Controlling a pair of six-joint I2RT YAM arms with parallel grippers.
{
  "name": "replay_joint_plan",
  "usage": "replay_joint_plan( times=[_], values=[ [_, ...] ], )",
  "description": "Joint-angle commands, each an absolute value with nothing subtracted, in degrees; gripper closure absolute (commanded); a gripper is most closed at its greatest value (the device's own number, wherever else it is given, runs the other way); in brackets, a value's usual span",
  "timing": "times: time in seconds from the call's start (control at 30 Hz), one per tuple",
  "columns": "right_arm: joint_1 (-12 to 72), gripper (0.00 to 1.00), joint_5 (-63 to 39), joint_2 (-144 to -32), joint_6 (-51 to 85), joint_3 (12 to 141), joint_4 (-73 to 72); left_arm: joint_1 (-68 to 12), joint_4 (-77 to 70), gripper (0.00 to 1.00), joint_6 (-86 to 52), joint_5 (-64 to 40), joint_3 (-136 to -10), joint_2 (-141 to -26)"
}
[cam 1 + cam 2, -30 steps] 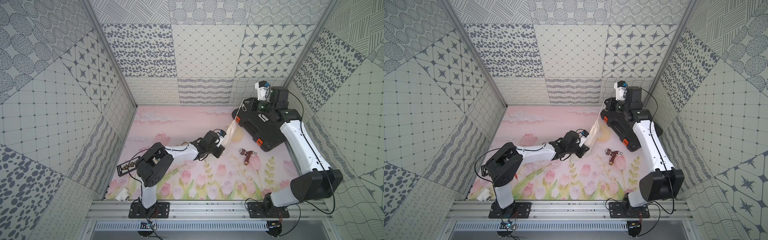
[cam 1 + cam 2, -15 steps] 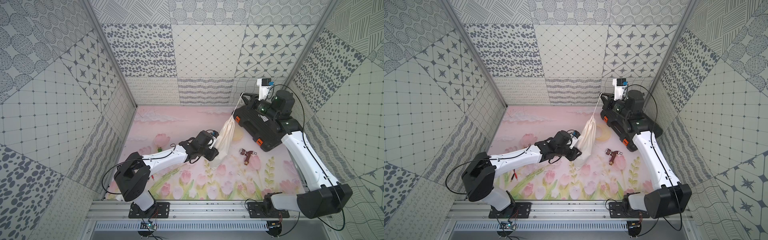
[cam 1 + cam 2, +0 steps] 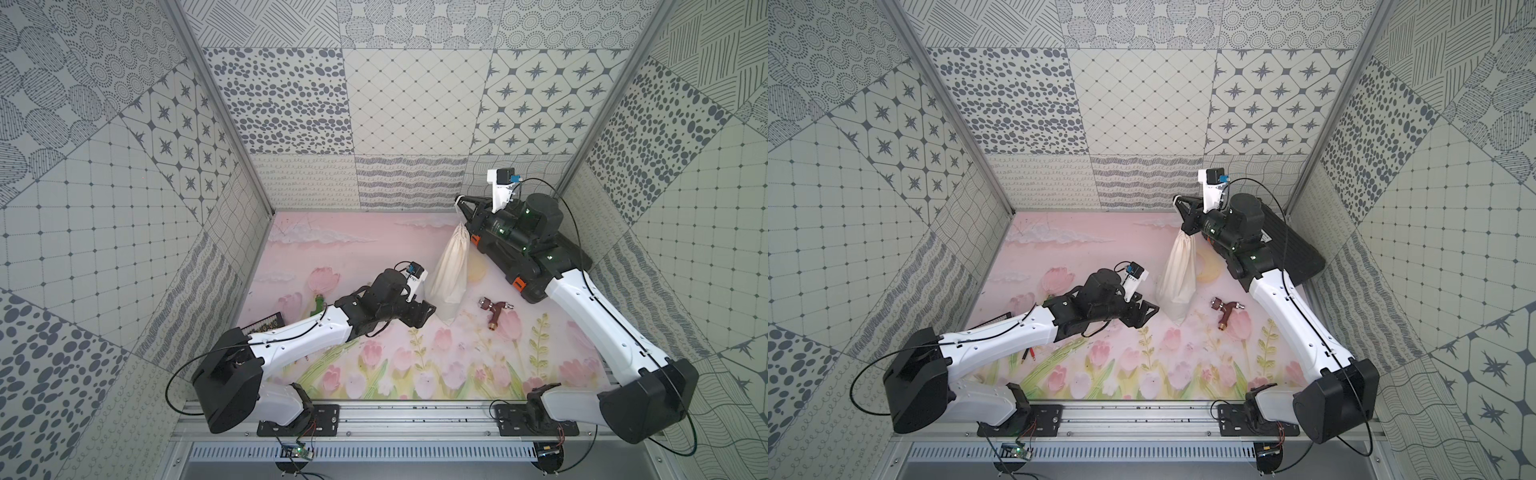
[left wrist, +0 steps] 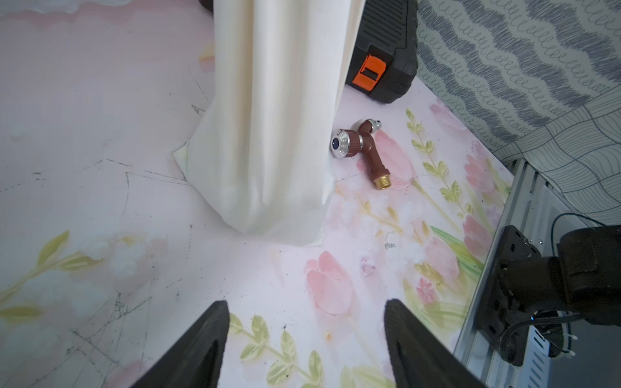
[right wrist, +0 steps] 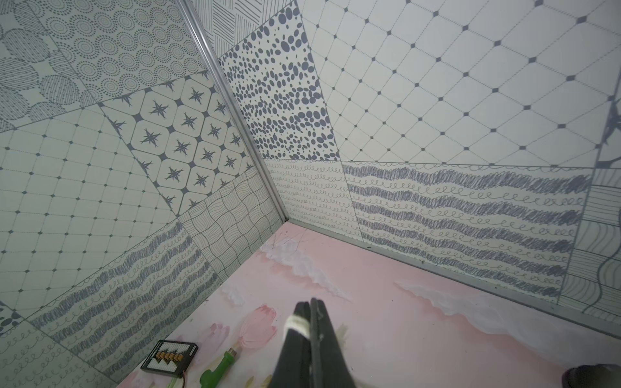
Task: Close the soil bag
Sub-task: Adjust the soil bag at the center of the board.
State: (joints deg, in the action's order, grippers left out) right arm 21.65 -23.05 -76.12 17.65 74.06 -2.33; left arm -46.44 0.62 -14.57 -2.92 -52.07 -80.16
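Cream-white cloth drawstring bag [image 3: 449, 274] is hanging tall and stretched from the right hand [image 3: 458, 202]. Its bottom end is sitting on the pink flower-print tabletop [image 3: 353, 249], and one bottom corner is folding out flat. The neck is looking bunched up tight in both top views.

The right hand is pinching fully together on the thin white cord [image 5: 297, 324] above the bag's neck. In the right wrist view the cord is wrapping over the closed fingertips.

The left hand [image 4: 305, 302] is sitting low beside the bag's base, fingers spread wide, holding nothing and not touching the cloth.

Black ribbed hard case [image 3: 1291, 245] with an orange latch [image 4: 369, 72] is lying just behind the bag, on the right arm's side. Brown plastic tap with a brass threaded end [image 4: 363, 147] is lying just beside the bag's base, on the side away from the left hand. Can't tell if it's actually touching the cloth.
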Motion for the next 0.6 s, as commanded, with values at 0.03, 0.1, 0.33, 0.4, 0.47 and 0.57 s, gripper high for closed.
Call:
replay_joint_plan(
  times=[0.03, 0.1, 0.33, 0.4, 0.47, 0.57],
  values=[
    [24.1, 1.00, -21.1, -76.8, 17.5, 73.8, -8.1, -46.5, -15.5, 0.20, -16.4, 2.6, -52.4, -82.3],
    [24.7, 1.00, -20.6, -76.9, 17.3, 74.0, -7.8, -46.5, -18.5, 0.19, -16.3, 3.7, -53.8, -84.5],
    [24.9, 1.00, -18.8, -75.1, 15.5, 74.3, -6.0, -46.6, -26.2, 0.16, -16.8, 3.6, -61.5, -96.5],
    [24.9, 1.00, -18.2, -74.2, 14.6, 74.1, -5.2, -46.6, -27.0, 0.17, -16.9, 3.8, -62.6, -99.4],
    [25.0, 1.00, -17.7, -73.8, 14.1, 74.0, -4.6, -46.6, -27.0, 0.22, -17.0, 3.5, -63.7, -101.9],
    [24.8, 1.00, -17.2, -73.4, 13.2, 73.8, -3.7, -46.2, -27.7, 0.51, -16.5, 4.1, -63.6, -102.6]
  ],
)
